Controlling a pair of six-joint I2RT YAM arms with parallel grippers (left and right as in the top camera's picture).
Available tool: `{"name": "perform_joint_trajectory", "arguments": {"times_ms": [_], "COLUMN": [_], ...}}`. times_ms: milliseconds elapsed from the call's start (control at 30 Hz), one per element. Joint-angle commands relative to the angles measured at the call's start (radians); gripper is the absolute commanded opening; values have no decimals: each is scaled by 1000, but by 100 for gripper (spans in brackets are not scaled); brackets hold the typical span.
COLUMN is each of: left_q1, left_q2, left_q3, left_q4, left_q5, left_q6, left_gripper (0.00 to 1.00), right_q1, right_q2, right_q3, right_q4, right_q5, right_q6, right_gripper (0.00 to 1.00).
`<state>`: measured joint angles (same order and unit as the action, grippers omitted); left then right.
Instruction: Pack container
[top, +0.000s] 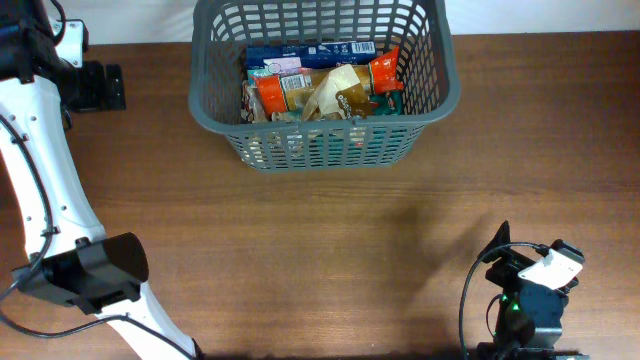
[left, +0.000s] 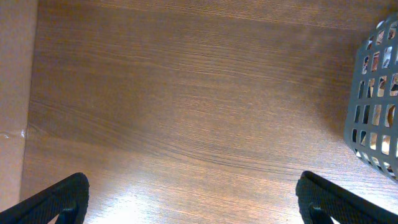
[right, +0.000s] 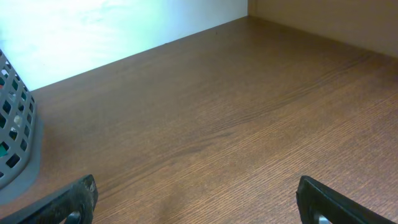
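The container (top: 325, 119) is a dark grey slotted basket at the back middle of the wooden table. It holds several snack packets: a blue box (top: 310, 50), an orange packet (top: 272, 93), a tan packet (top: 340, 93) and another orange packet (top: 385, 70). My left gripper (left: 193, 199) is open and empty over bare wood, with the container's side (left: 373, 112) at the right edge of its view. My right gripper (right: 196, 199) is open and empty over bare wood, with the container's corner (right: 12, 137) at the left edge of its view.
The left arm (top: 45, 190) runs up the table's left side. The right arm (top: 530, 290) sits at the front right. A pale wall lies behind the table (right: 93, 31). A table edge shows in the left wrist view (left: 15, 93).
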<state>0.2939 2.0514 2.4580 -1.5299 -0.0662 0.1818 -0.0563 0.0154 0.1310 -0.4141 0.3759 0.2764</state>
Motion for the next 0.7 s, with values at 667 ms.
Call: {"name": "perform_joint_trajectory", "arguments": {"times_ms": [667], "left_q1": [-29], "left_q2": [-50], "left_q3": [-64], "left_q4": [1], "left_q5": [7], "left_q6": [-10], "left_gripper": [99], "right_q1": [-3], "right_q2": [-12], "right_q3": [-10], "right_q4": [3], "right_q5": [-8], "right_q6": [-6], "right_gripper": [99]}}
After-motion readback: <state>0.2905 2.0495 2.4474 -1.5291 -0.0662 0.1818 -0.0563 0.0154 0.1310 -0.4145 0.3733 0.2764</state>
